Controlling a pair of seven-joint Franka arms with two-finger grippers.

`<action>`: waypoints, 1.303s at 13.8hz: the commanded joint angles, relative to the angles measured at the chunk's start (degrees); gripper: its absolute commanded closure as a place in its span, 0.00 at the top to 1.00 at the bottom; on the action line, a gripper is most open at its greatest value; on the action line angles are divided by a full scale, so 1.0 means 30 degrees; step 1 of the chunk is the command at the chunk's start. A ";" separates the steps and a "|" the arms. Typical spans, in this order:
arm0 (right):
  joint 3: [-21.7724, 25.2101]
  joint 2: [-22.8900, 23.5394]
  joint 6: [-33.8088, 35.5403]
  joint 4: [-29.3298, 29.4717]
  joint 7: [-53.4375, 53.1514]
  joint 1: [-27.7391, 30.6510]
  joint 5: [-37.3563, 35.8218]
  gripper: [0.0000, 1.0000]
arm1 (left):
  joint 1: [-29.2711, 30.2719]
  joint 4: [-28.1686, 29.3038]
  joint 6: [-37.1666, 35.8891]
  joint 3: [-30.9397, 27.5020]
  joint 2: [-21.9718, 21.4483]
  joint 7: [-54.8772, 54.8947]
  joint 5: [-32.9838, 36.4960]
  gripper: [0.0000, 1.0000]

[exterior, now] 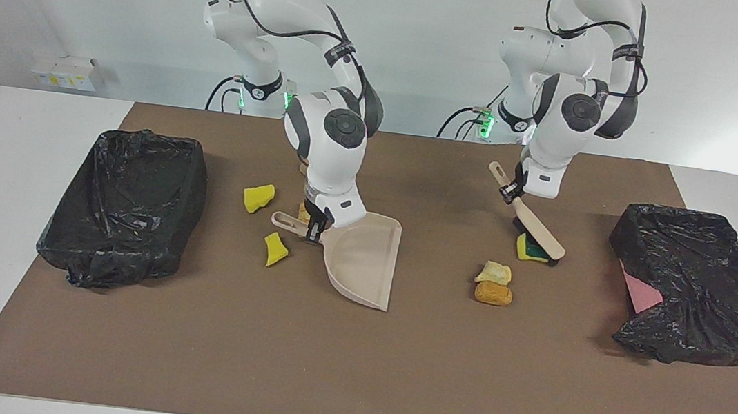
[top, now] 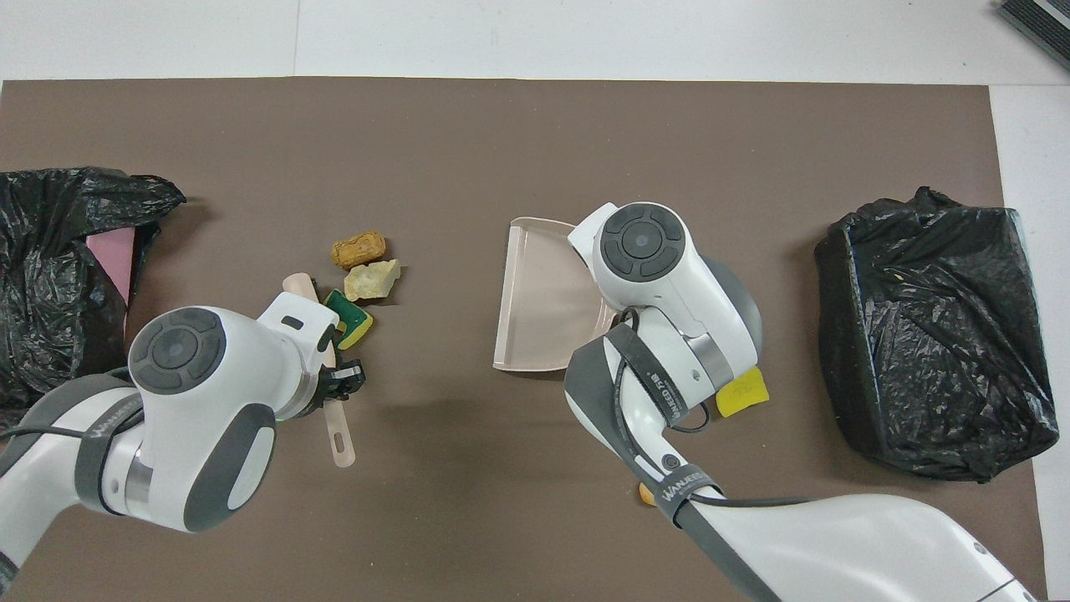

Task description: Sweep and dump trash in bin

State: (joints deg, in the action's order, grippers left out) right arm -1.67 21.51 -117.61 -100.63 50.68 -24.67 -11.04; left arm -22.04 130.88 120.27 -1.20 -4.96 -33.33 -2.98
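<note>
1. Under the left gripper (exterior: 508,194), pinching the brush (exterior: 533,227), sits the sponge (exterior: 531,250).
2. Right gripper (exterior: 313,230) pinches the dustpan (exterior: 366,259).
3. Sweep low, steadily toward the pan.

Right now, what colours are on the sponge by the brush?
Yellow with a green top; the sponge shows best in the overhead view.

Dustpan (exterior: 363,255): smooth beige plastic. Bin liner (exterior: 126,207), left of frame: glossy, crinkled black film. Mat (exterior: 350,371): matt brown. Sponge (top: 351,322): porous foam.
</note>
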 commanded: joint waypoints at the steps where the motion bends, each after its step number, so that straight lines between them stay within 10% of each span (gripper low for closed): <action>1: -0.0087 -0.0021 0.0326 -0.0029 0.0627 0.0138 -0.0422 0.00 | 0.0429 -0.2224 -0.2815 -0.0360 0.0217 0.2606 -0.0238 0.00; 8: -0.0087 -0.0021 0.0355 0.0000 0.0628 0.0138 -0.0452 0.00 | 0.3156 -0.2523 -0.0898 -0.0331 0.1588 0.6070 -0.0004 0.00; 18: -0.0087 -0.0109 0.0590 0.0058 0.0657 0.0255 -0.0452 0.00 | 0.0203 -0.2552 0.3152 -0.0067 0.3879 0.8120 -0.0267 0.00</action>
State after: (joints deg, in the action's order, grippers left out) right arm -1.64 21.51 -117.17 -100.63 50.72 -24.59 -11.08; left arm -18.68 124.02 129.32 -0.76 6.50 -11.61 -2.99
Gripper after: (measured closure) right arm 0.683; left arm 0.740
